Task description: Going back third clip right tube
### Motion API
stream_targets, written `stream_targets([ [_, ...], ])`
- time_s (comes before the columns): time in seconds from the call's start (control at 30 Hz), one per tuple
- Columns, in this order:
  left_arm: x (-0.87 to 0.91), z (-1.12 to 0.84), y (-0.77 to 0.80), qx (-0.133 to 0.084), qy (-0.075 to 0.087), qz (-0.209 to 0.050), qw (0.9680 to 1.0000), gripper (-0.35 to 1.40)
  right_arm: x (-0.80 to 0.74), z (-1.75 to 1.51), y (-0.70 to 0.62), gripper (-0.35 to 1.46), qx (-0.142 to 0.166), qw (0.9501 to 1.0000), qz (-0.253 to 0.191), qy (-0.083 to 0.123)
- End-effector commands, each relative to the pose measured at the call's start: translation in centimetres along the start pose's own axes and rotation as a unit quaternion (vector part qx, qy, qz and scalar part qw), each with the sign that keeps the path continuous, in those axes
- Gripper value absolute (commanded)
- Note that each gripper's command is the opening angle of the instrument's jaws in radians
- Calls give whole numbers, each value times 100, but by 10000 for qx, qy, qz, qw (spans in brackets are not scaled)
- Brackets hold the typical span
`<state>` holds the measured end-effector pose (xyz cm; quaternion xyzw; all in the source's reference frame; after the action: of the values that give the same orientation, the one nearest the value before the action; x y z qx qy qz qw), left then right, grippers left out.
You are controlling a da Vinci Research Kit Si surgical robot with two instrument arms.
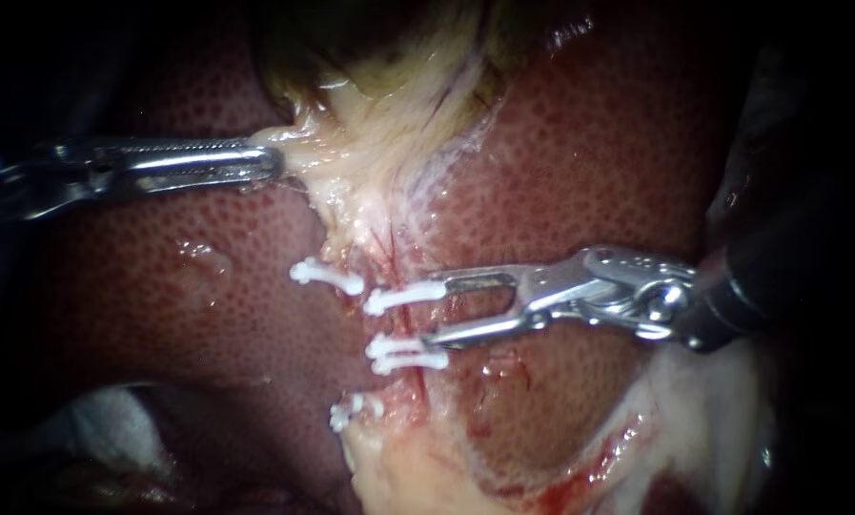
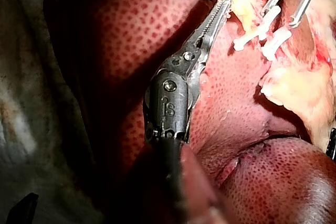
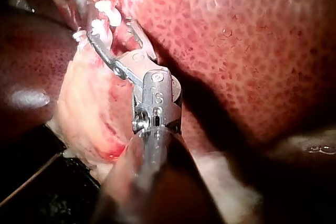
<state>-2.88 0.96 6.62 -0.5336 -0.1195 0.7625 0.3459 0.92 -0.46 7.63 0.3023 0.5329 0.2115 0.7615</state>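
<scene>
Pale tissue point(image 1: 370, 143) hangs from the gallbladder over the liver point(image 1: 589, 143). My left instrument point(image 1: 270, 160) comes in from the left with its jaws shut on the edge of that tissue; the left wrist view shows the same hold point(image 2: 224, 4). Below it a reddish tube point(image 1: 403, 324) runs downward with white clips across it: an upper clip point(image 1: 403, 298) and two close together below. My right instrument point(image 1: 435, 311) stands open just right of the tube, one jaw tip at the upper clip, the other at the lower two, and nothing held between them. In its own wrist view the open jaws point(image 3: 110, 31) lie beside the clips point(image 3: 107, 11).
Another white clip point(image 1: 327, 276) sits on the strand to the left, and one more point(image 1: 351, 410) lies lower down by pale fatty tissue point(image 1: 417, 467). White gauze point(image 1: 93, 429) lies at the lower left. Dark red liver surrounds the site.
</scene>
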Motion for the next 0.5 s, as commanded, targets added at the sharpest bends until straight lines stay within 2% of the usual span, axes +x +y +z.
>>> stream_targets([
  [0.03,1,-1,1,2,0,1,10000,-35,1,-6,0,49,12,10000,-40,-3],
  [0.2,1,-1,1,4,0,0,10000,-35,11,-30,-6,49,74,9996,-269,-13],
  [0.5,2,-1,3,11,0,28,10000,-35,41,-60,-23,49,167,9980,-616,-14],
])
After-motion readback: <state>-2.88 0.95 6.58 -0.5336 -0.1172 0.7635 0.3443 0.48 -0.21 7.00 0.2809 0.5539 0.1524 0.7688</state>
